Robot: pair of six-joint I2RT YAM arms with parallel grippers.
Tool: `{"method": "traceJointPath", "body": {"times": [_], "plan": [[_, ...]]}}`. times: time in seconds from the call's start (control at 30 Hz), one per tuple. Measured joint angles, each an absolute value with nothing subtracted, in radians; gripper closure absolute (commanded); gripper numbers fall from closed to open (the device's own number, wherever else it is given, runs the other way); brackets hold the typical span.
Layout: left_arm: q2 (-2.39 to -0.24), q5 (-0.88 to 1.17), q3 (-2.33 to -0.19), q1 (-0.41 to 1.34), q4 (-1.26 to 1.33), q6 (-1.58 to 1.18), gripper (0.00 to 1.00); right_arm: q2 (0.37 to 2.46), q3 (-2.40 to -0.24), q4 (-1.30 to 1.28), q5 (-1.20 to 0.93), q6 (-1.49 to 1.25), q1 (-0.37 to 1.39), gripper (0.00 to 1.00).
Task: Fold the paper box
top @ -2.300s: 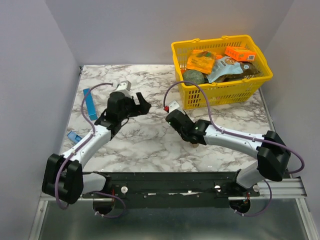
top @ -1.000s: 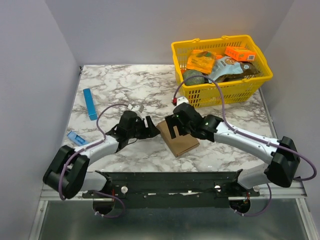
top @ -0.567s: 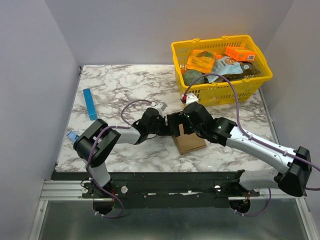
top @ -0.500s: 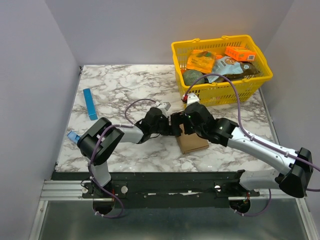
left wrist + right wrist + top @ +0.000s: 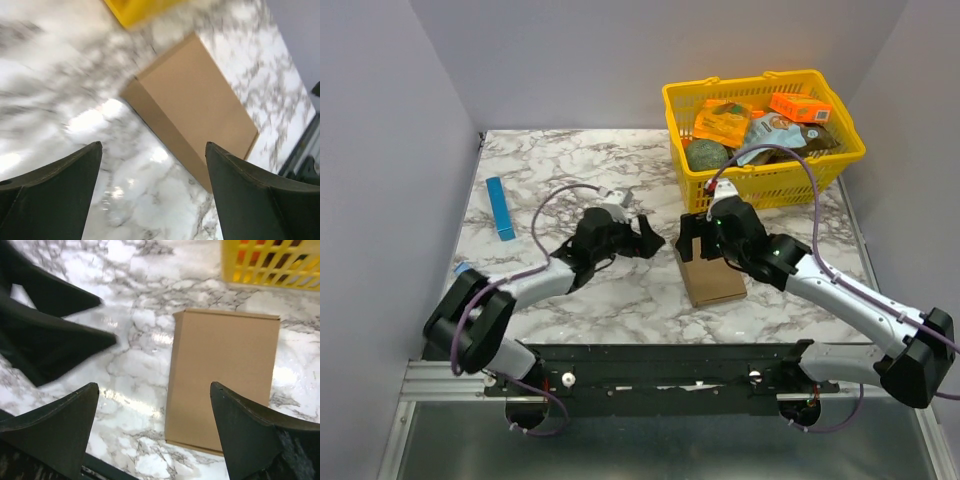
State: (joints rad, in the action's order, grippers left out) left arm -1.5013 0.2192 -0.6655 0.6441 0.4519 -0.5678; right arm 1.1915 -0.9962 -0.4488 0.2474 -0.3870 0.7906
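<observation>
The paper box (image 5: 712, 281) is a plain brown closed rectangular carton lying flat on the marble table, free of both grippers. My left gripper (image 5: 650, 237) hovers just left of it, open and empty; in the left wrist view the paper box (image 5: 200, 100) lies ahead of the left gripper (image 5: 152, 146), toward the right finger. My right gripper (image 5: 698, 248) hangs over the box's far end, open and empty. In the right wrist view the paper box (image 5: 225, 375) lies below the right gripper (image 5: 153, 386), nearer the right finger, with the left gripper's black fingers (image 5: 50, 335) at the left.
A yellow basket (image 5: 765, 188) holding orange packets and other goods stands at the back right, close behind the box. A thin blue strip (image 5: 500, 208) lies at the left, and a small blue piece (image 5: 466, 271) near the left edge.
The left gripper has drawn back to the left from the box and opened wider. The right gripper has shifted right and stays open. The box lies alone, slightly further right.
</observation>
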Motion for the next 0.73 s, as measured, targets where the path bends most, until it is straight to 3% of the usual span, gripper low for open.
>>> {"method": "traceJointPath", "body": {"times": [0.33, 0.47, 0.73], "plan": [[-1.057, 0.048, -0.693, 0.192, 0.150, -0.503, 0.01, 0.978, -0.921, -0.309, 0.103, -0.392, 0.334, 0.00], [-0.945, -0.025, -0.796, 0.183, -0.025, -0.454, 0.01, 0.845, -0.895, -0.287, 0.115, -0.368, 0.236, 0.00], [-0.854, -0.112, -0.915, 0.184, -0.233, -0.413, 0.01, 0.740, -0.884, -0.263, 0.163, -0.298, 0.214, 0.00]]}}
